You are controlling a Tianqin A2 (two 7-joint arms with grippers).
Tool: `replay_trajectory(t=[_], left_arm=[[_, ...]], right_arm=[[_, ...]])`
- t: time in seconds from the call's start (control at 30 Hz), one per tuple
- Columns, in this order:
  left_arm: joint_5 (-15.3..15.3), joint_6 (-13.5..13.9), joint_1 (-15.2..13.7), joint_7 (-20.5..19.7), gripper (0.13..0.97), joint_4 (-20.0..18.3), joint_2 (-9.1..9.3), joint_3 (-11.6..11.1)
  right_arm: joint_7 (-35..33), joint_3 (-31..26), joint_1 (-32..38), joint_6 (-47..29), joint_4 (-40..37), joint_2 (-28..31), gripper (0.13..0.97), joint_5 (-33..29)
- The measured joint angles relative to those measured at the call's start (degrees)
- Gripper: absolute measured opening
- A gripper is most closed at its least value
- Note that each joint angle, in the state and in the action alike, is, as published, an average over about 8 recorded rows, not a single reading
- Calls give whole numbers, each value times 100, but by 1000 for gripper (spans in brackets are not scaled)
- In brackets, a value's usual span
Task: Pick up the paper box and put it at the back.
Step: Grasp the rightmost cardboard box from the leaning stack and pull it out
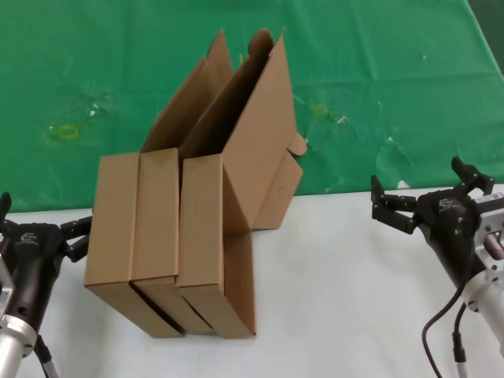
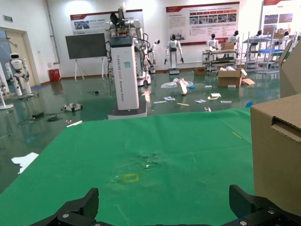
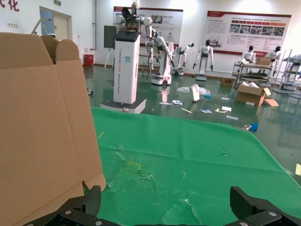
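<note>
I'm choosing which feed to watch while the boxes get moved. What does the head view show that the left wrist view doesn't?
Only the head view shows all three brown corrugated cardboard boxes standing side by side with lids raised, the plain white tabletop, and the right gripper, open and apart from the boxes. Only the left wrist view shows the hall beyond, with a white pillar-shaped robot stand. Both show the stained green cloth, a cardboard box side, and the open left gripper.

Head camera looking down at table, wrist cameras low, facing forward — all share green cloth [image 1: 378, 71]
</note>
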Motion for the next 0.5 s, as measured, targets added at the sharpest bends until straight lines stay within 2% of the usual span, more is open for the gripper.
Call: replay_trajectory(t=[0.5], left_arm=[[0, 0, 0, 0, 966, 0, 0, 0]], right_arm=[[0, 0, 0, 0, 0, 0, 966, 0]])
